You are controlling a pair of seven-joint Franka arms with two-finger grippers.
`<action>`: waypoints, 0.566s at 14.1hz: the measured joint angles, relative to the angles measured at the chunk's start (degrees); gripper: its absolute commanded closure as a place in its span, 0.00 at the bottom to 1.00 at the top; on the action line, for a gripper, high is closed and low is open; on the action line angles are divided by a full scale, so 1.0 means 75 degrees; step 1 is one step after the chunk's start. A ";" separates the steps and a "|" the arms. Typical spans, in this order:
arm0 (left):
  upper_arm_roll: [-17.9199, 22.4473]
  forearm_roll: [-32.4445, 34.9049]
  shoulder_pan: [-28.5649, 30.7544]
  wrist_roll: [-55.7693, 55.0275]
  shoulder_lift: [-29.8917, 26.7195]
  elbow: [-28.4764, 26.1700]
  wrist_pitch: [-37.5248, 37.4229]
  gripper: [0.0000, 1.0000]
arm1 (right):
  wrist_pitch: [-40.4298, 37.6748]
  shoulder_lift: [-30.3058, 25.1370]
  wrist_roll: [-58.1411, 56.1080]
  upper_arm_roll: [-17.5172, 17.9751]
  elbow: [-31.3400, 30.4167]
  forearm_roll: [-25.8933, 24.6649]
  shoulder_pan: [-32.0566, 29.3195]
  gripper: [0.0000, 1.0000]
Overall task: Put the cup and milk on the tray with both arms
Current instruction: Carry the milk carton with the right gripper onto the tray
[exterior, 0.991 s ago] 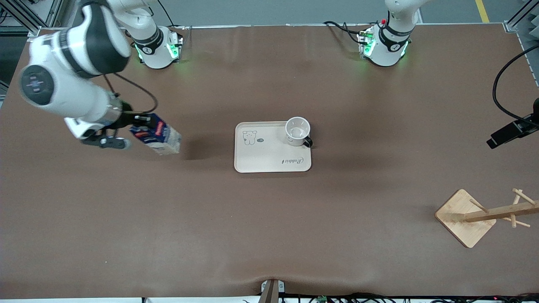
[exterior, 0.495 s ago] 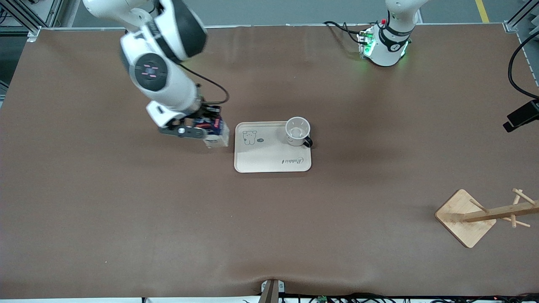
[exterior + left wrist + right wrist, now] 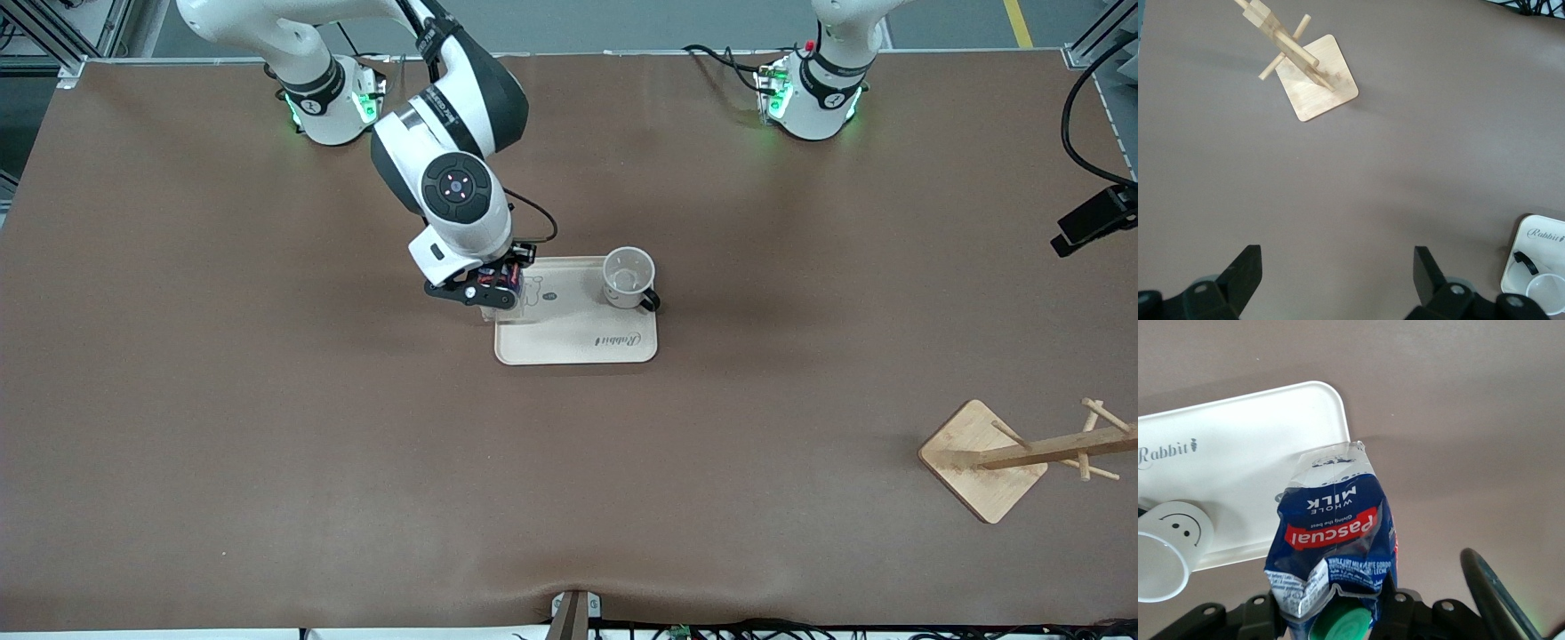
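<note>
My right gripper (image 3: 484, 289) is shut on the milk (image 3: 500, 283), a dark-blue carton with a red label. It holds the carton by its top, next to the green cap (image 3: 1341, 621). The milk (image 3: 1335, 533) hangs over the end of the cream tray (image 3: 569, 342) that lies toward the right arm. The white cup (image 3: 629, 277) stands upright on the tray's corner toward the left arm, and its smiley face shows in the right wrist view (image 3: 1179, 523). My left gripper (image 3: 1337, 260) is open and holds nothing, high over bare table. The tray (image 3: 1538, 237) and the cup (image 3: 1546, 293) show at the edge of its view.
A wooden peg stand (image 3: 982, 462) on a square base stands upright near the front camera, toward the left arm's end of the table, also seen from the left wrist as the stand (image 3: 1317, 77). Brown tabletop surrounds the tray.
The right arm has swung from its own end of the table to the tray, carrying the milk with it. The cup and the tray have not moved.
</note>
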 measured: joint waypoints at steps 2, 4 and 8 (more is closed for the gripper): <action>0.0871 -0.0089 -0.0848 0.0001 -0.0096 -0.0012 -0.0118 0.00 | 0.0156 0.0127 0.0000 0.0003 -0.0001 0.0093 0.0092 1.00; 0.1500 -0.0147 -0.1497 0.0004 -0.0188 -0.0055 -0.0189 0.00 | 0.0472 0.0274 0.0001 0.0003 -0.0001 0.0104 0.0181 1.00; 0.2795 -0.0504 -0.2752 0.0007 -0.0415 -0.0302 -0.0230 0.00 | 0.0619 0.0472 0.0001 0.0003 0.0002 0.0105 0.0280 0.64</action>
